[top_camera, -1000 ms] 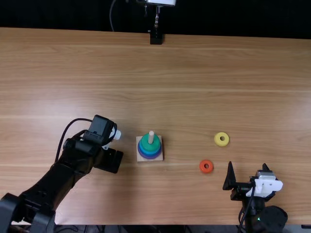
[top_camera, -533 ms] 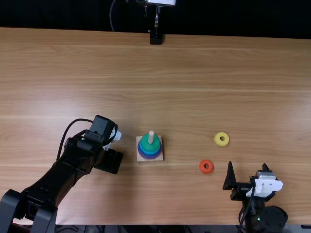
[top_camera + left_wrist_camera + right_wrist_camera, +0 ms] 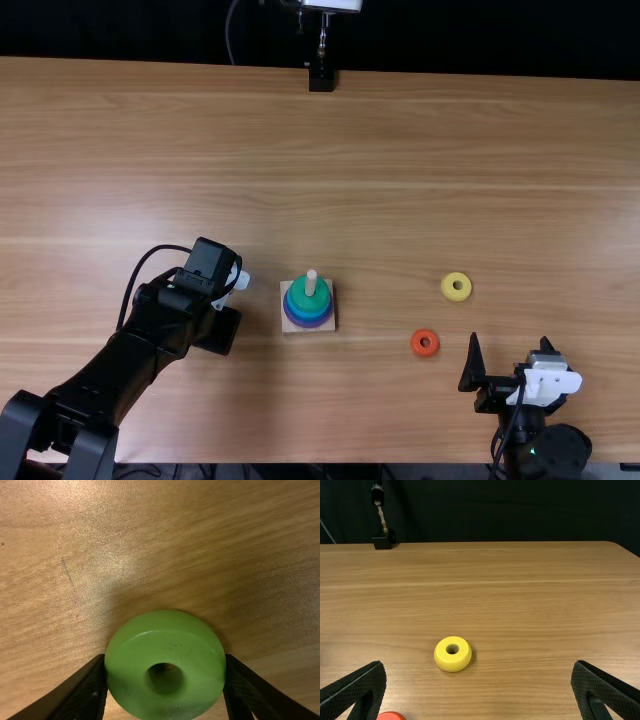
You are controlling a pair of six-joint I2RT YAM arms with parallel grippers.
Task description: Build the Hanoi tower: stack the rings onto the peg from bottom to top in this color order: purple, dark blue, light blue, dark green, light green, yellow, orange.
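1. At the near right of the table (image 3: 380,200), the right gripper (image 3: 510,343) stands open, its two fingers (image 3: 362,692) wide apart.
2. Just beyond its fingertips and toward the middle, the orange ring (image 3: 416,343) lies flat on the wood.
3. To the left, the left gripper (image 3: 221,328) is closed on the light green ring (image 3: 165,635); one finger presses each side of it, and the ring's hole faces the wrist camera.
4. Between the grippers, slightly farther off, sits the square base (image 3: 331,327), its peg (image 3: 311,280) upright. Around the peg, bottom to top, are the purple ring (image 3: 309,325), dark blue ring (image 3: 309,319), light blue ring (image 3: 309,313) and dark green ring (image 3: 322,295).
5. Beyond the orange ring, the yellow ring (image 3: 457,297) lies flat.
6. At the far edge stands a black-footed stand (image 3: 321,78).
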